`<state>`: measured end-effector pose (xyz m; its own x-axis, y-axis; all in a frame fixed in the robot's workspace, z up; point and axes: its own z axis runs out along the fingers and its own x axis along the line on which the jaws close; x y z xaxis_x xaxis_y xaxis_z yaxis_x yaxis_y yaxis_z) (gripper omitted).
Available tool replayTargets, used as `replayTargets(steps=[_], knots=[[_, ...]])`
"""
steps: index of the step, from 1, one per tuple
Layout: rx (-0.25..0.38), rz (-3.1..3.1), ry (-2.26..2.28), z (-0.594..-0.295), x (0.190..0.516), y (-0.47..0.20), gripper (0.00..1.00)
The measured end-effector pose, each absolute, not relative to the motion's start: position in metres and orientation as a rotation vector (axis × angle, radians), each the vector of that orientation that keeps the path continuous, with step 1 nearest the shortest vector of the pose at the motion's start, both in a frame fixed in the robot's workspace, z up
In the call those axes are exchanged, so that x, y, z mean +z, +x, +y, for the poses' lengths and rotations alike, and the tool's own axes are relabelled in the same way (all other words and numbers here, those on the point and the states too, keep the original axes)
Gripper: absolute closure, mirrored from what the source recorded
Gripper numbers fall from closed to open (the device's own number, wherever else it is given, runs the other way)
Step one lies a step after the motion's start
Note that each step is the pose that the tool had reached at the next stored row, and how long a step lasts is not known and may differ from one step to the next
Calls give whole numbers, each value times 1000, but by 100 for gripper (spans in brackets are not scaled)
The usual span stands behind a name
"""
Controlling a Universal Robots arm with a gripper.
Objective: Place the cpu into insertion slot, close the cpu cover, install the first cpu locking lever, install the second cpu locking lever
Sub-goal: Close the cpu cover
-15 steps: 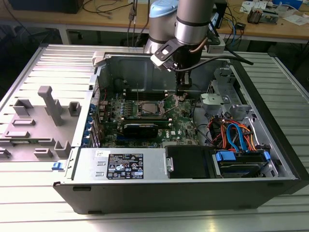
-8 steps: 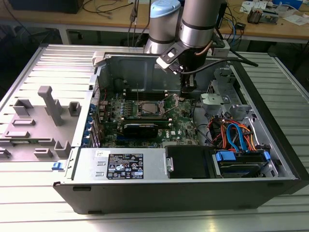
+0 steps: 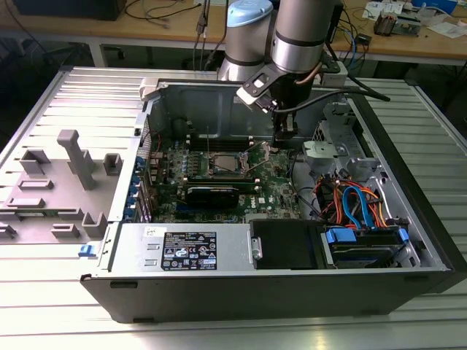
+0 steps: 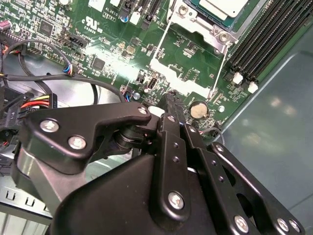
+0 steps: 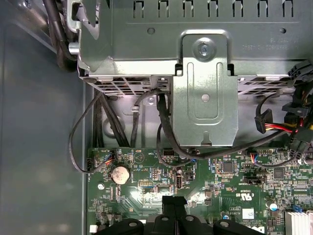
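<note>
The cpu [image 4: 221, 6], a silver-topped chip, lies in the insertion slot [image 3: 222, 165] in the middle of the green board. The cpu cover [image 4: 188, 17], a silver frame, is swung open to one side of it. Its two thin sides run out from the socket over the board toward my gripper. My gripper [image 4: 170, 96] [image 5: 174, 200] hangs just above the board beside the socket, on the exterior view's right [image 3: 283, 142]. Its black fingers are shut together with nothing between them.
A coin battery [image 5: 120, 174] sits on the board close to the fingertips. A metal drive cage [image 5: 205, 73] with black cables rises past the board's edge. Memory slots [image 4: 266, 34] flank the socket. A black card [image 3: 211, 194], a power supply [image 3: 190, 251] and coloured cables [image 3: 350, 200] fill the case's front.
</note>
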<state>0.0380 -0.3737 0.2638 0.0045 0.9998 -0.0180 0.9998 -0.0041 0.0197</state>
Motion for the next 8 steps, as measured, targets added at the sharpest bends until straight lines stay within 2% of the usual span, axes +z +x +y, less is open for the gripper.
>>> replayTargets(steps=[8], knots=[[2,2198,2207,-374,262,39,89]])
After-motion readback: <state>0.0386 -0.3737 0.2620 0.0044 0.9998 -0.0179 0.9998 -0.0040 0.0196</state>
